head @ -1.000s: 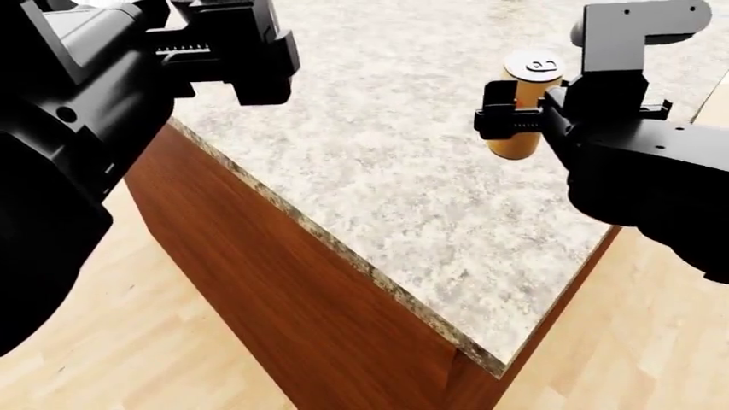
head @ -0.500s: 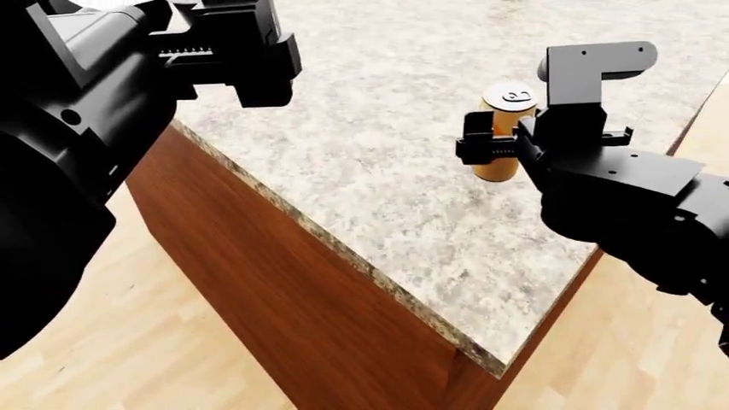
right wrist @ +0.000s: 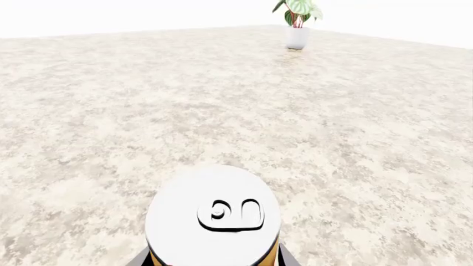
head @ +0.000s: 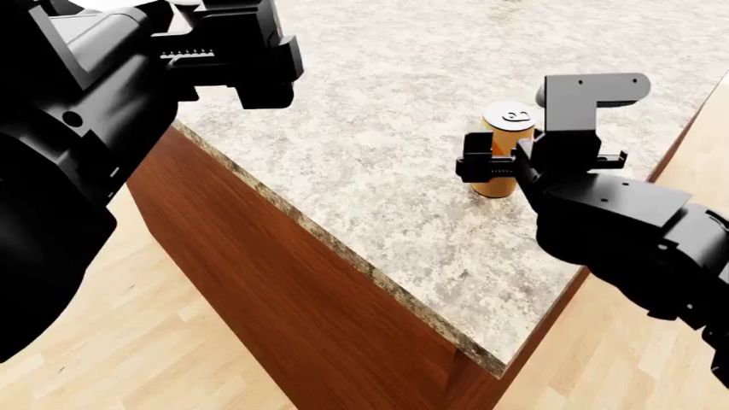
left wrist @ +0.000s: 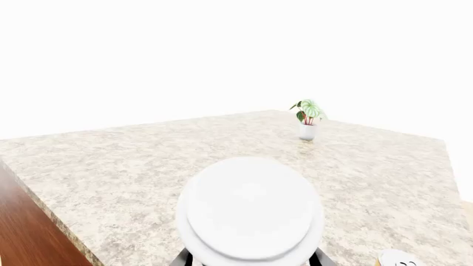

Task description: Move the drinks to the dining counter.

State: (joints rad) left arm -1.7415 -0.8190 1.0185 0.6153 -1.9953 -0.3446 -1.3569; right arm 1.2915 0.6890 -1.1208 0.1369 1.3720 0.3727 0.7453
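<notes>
Granite dining counter (head: 376, 162) stands on wood floor (head: 125, 342).

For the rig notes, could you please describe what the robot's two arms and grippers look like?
Both arms are matte black with smooth, rounded housings. The left gripper has a boxy body with a plain black face. The right gripper has the same plain face and short square black fingers, with a plain black block above. No cables or markings show.
</notes>
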